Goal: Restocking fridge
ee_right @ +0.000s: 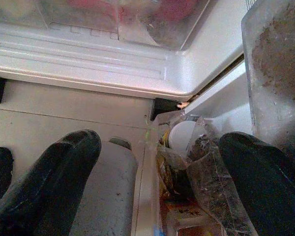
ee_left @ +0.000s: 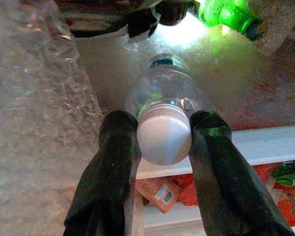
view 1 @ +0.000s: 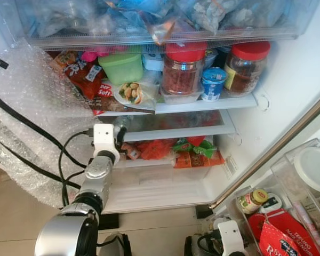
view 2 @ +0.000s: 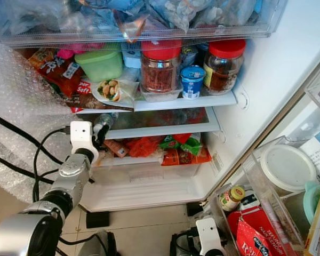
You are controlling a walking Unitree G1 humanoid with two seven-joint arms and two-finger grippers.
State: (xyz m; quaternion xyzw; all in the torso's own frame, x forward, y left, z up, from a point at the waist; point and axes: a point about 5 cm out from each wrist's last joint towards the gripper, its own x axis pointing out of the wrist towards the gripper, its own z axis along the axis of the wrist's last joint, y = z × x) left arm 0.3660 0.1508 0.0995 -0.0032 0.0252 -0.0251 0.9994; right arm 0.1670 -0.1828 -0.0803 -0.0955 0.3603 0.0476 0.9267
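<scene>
Clear plastic water bottle w/ silver screw cap (ee_left: 163,132) lies on its side at the left end of the fridge's middle glass shelf (view 1: 176,128). My left gripper (ee_left: 163,129) is clamped on its cap, 2 fingers either side. Right gripper (ee_right: 157,162) hangs spread, idle. Push straight in, level w/ shelf, before letting go.

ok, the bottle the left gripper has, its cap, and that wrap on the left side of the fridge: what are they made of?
Bottle: looks like clear thin plastic, glossy; the shelf light shows through it. Its cap: probably plastic, pale grey, matte, with fine ribbing on the rim. The left gripper has a black finger on either side of the cap. Wrap: bubble wrap, translucent plastic film, with rows of small air pockets.
</scene>
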